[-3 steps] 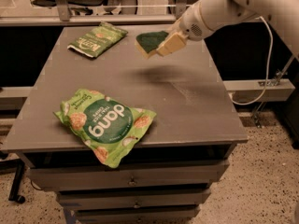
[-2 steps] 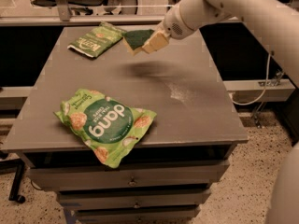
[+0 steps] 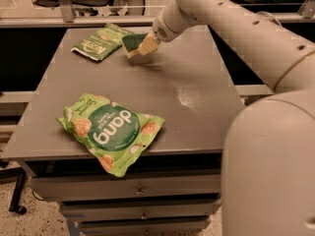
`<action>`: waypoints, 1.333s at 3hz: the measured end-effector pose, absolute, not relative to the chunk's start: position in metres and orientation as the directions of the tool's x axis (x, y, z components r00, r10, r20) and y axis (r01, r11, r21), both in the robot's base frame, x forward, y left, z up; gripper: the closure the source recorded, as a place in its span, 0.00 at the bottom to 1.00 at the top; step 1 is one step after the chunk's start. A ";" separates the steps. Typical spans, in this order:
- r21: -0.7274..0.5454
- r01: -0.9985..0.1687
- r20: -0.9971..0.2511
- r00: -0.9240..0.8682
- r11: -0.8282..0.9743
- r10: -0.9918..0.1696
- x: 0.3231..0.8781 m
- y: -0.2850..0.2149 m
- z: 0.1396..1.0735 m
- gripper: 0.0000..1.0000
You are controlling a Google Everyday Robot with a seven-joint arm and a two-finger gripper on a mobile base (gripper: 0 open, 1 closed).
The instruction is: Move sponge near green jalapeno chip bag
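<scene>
The sponge (image 3: 132,43), dark green on top and pale yellow below, sits in my gripper (image 3: 142,47) at the far middle of the table, low over the surface and just right of the green jalapeno chip bag (image 3: 101,42). That bag lies flat at the far left, olive green with pale lettering. My gripper is shut on the sponge, and my white arm (image 3: 231,28) reaches in from the right.
A bigger lime-green "dang" bag (image 3: 110,131) lies at the table's front left, overhanging the front edge. The grey table (image 3: 197,92) has drawers (image 3: 140,191) below. A glass partition and chair stand behind the far edge.
My gripper has carried the sponge leftward and down, from the far right of the table to just beside the jalapeno chip bag. Both bags have stayed put.
</scene>
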State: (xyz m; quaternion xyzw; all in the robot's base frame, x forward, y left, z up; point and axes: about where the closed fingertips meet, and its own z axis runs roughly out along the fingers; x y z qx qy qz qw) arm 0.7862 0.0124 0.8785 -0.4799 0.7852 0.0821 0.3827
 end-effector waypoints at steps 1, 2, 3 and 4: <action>-0.234 -0.809 -0.663 -0.272 0.538 -0.698 0.805 0.028 0.864 0.82; -0.225 -0.809 -0.661 -0.282 0.542 -0.695 0.815 0.039 0.861 0.59; -0.225 -0.810 -0.663 -0.280 0.541 -0.695 0.821 0.045 0.862 0.36; -0.225 -0.810 -0.663 -0.281 0.542 -0.694 0.824 0.046 0.862 0.13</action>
